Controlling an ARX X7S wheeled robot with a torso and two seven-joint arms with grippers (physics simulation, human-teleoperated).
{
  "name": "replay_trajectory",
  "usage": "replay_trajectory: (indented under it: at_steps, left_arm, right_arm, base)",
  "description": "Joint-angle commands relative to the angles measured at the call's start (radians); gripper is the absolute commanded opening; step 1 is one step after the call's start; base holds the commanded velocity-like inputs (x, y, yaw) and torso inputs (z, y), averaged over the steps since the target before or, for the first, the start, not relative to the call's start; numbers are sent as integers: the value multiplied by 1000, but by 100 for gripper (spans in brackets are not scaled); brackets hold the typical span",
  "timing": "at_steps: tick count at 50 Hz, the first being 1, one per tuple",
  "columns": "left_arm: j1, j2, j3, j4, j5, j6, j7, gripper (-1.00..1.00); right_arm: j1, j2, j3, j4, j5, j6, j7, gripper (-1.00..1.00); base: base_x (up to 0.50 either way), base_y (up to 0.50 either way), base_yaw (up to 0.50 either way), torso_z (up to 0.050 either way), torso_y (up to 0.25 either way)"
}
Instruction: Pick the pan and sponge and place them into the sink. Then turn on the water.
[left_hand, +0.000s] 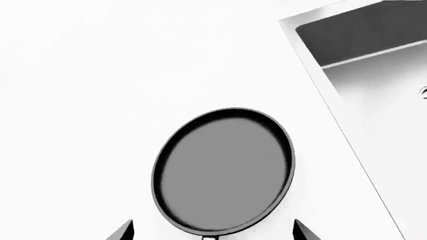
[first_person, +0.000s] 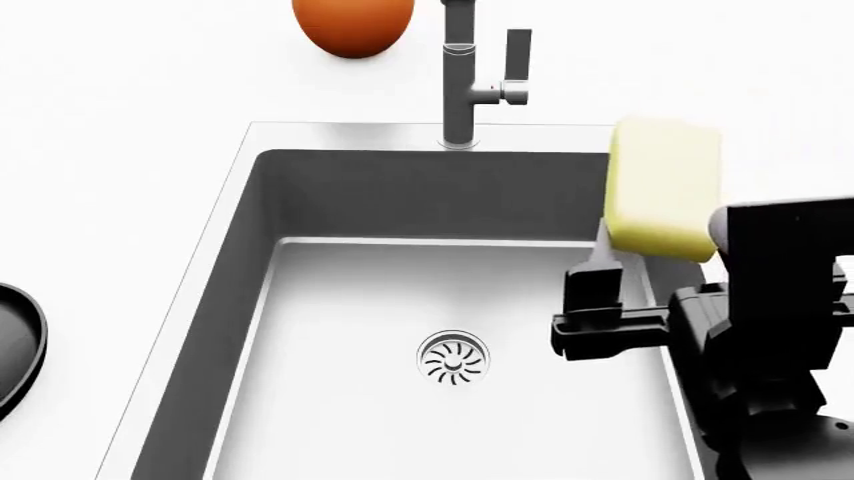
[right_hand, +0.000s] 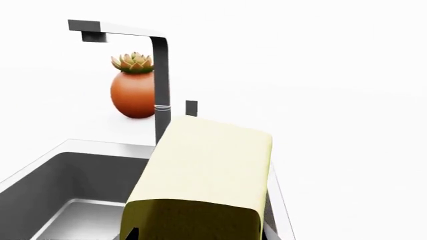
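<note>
- orange round pot (right_hand: 133, 95) with a little green succulent (right_hand: 134, 62) on top, sitting back behind the tap
- plain white bench (first_person: 120, 120) all around, nothing else really

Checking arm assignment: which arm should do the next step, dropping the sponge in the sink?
Right. Its tool holds the sponge above the sink's right edge; the left tool is open at the pan.

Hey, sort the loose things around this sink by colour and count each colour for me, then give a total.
Black: 1, the pan
Pale yellow: 1, the sponge, held in the right pincer
Orange: 1, the round pot with a succulent
Total: 3
</note>
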Motion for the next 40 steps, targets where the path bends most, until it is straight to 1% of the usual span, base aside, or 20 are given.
replay_trajectory:
  at_steps: [1,2,3,5,8,9,12,13,14,18,21,24,25,28,31,32,35,36,37,40]
  left_arm:
    - [164,-78,-66,-26,36,9,153,100]
    - [170,-75,-61,-24,62,15,176,100]
    - [188,-75,-81,-21,101,10,220,100]
    - [187,-81,-38,-37,124,36,211,100]
    - [205,-79,-30,-40,174,52,255,100]
    - [183,-80,23,-49,170,76,228,100]
    - [189,-80,46,-62,214,99,264,100]
    - [170,-84,87,-76,224,116,258,100]
    - [174,-85,85,-82,231,118,260,100]
    - [112,-86,183,-139,259,167,243,100]
    - [118,-81,219,-152,305,195,283,100]
    - [106,-73,259,-171,330,215,291,100]
    - [118,-71,268,-182,353,228,315,100]
    - [85,-64,340,-216,389,252,328,100]
    - [100,-75,364,-233,426,270,366,100]
    - [82,-69,386,-238,426,269,358,100]
    - [148,-89,329,-244,446,276,395,100]
    - [149,-89,330,-247,448,275,391,100]
    - [124,-78,361,-251,447,271,370,100]
    - [156,-92,348,-266,473,288,404,100]
  right_arm:
    - [5,-3,-5,-8,-25,4,-33,-100]
    - [4,-3,-5,-8,-25,4,-33,-100]
    - [3,-3,-4,-9,-25,5,-32,-100]
    - [0,-1,-4,-14,-23,8,-31,-100]
    - [-1,9,3,-30,-17,24,-30,-100]
    - [-2,12,5,-35,-15,29,-29,-100]
    - [-7,13,8,-39,-13,30,-27,-100]
    - [-10,12,7,-39,-13,28,-27,-100]
    - [-11,11,7,-39,-13,26,-27,-100]
    - [-19,9,3,-33,-13,20,-28,-100]
    - [-20,11,1,-32,-12,20,-28,-100]
    - [-21,12,1,-33,-11,22,-28,-100]
    - [-20,12,2,-33,-10,22,-27,-100]
    - [-17,8,0,-29,-9,21,-26,-100]
    - [-9,5,-5,-26,-8,23,-25,-100]
    - [-5,6,-7,-26,-7,25,-25,-100]
    - [-4,7,-7,-27,-6,26,-24,-100]
    - [-5,7,-8,-27,-6,25,-24,-100]
    - [-6,6,-8,-25,-7,23,-24,-100]
    - [-4,5,-5,-25,-5,22,-21,-100]
  base:
    - [0,0,0,0,0]
    - [0,0,0,0,0]
    - [0,0,0,0,0]
    - [0,0,0,0,0]
    - [0,0,0,0,0]
    - [0,0,0,0,0]
    - [0,0,0,0,0]
    - [0,0,0,0,0]
    - [0,0,0,0,0]
    - [0,0,0,0,0]
    - [0,0,0,0,0]
    - [0,0,0,0,0]
    - [0,0,0,0,0]
    - [0,0,0,0,0]
    - [0,0,0,0,3]
    - [0,0,0,0,0]
    - [0,0,0,0,0]
    - [0,0,0,0,0]
    - [0,0,0,0,0]
    - [0,0,0,0,0]
